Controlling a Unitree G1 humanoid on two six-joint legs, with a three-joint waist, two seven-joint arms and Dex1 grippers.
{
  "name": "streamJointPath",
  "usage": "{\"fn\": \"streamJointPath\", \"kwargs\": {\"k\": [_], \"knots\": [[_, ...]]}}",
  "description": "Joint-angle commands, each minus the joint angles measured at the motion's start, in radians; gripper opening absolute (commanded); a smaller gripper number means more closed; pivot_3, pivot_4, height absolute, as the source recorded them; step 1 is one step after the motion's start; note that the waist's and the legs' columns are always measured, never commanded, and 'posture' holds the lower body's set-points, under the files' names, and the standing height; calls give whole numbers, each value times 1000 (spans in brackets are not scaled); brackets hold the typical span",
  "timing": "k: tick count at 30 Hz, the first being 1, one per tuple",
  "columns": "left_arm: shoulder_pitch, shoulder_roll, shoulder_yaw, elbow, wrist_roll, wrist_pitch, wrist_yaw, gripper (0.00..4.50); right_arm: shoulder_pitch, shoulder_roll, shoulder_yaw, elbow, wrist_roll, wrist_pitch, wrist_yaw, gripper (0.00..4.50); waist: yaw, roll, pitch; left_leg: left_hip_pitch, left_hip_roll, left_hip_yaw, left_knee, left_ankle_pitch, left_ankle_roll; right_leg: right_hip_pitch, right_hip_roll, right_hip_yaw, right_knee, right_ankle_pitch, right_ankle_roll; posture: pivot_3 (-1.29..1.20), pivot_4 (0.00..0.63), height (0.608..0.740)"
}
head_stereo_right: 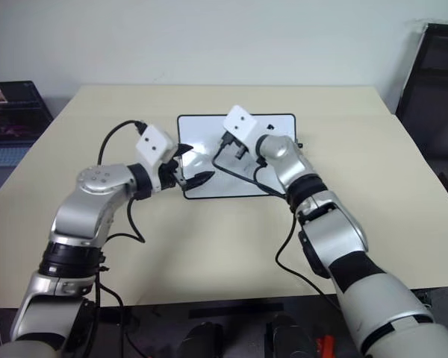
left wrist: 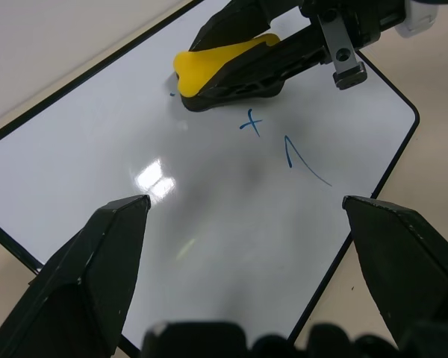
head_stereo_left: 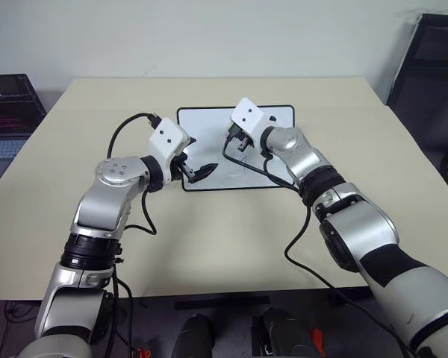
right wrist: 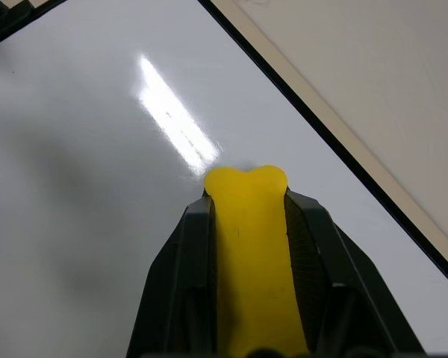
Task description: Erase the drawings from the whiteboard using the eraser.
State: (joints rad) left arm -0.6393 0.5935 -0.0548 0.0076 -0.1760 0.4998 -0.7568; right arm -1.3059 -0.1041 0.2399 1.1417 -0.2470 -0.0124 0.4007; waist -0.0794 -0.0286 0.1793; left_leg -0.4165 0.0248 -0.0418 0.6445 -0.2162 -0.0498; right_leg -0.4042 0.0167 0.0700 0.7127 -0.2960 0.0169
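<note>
A: Head views first. What do we record around the work area?

B: We record a beige table (head_stereo_left: 209,246) carrying the whiteboard (head_stereo_left: 276,175) near its middle. Off the table's left edge stands a laptop (head_stereo_left: 4,127); at the far right, a dark chair (head_stereo_left: 433,82). Black cables (head_stereo_left: 131,123) loop from both wrists over the table. Both arms reach over the board and cover part of its surface. No containers stand on the table.

A: Hand states in these views?

B: We see the left hand (head_stereo_left: 200,174) at the board's near left edge, its dark fingers apart with nothing between them. The right hand (head_stereo_left: 239,143) sits over the board's middle; its grip is too small to read here.

A: Left wrist view?

B: We see the left hand's two black fingers (left wrist: 97,261) spread wide over the glossy board. Beyond them, the right hand (left wrist: 231,56) is clamped on the eraser (left wrist: 209,63), which is held above the board. Just beside the eraser lie the drawings (left wrist: 284,145): a small blue "x" and a partial stroke. A faint speck sits at the eraser's tip.

A: Right wrist view?

B: We see the eraser held tight between the right hand's fingers (right wrist: 183,276), its yellow tip over clean white surface. The board's black frame (right wrist: 343,153) runs diagonally nearby, bare table beyond it.
</note>
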Motion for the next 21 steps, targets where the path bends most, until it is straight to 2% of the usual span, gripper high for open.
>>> {"fn": "streamJointPath", "kwargs": {"k": [1,11,21], "knots": [[-20,4,5,-35,-1,-1,-2,4500,25,-45,-13,-12,-1,30,16,955,1,0,0,0,0,0,0,0,0,0,0,0,0,0,0,0,150,740],[-16,8,9,-40,0,3,2,4500,94,-96,-2,-103,-11,69,103,955,3,0,0,0,0,0,0,0,0,1,0,0,1,0,0,0,150,740],[-14,9,12,-46,3,7,10,4500,37,-42,-9,-92,-15,23,39,955,-2,0,0,1,0,0,0,0,0,1,0,0,1,0,0,0,150,740]]}}
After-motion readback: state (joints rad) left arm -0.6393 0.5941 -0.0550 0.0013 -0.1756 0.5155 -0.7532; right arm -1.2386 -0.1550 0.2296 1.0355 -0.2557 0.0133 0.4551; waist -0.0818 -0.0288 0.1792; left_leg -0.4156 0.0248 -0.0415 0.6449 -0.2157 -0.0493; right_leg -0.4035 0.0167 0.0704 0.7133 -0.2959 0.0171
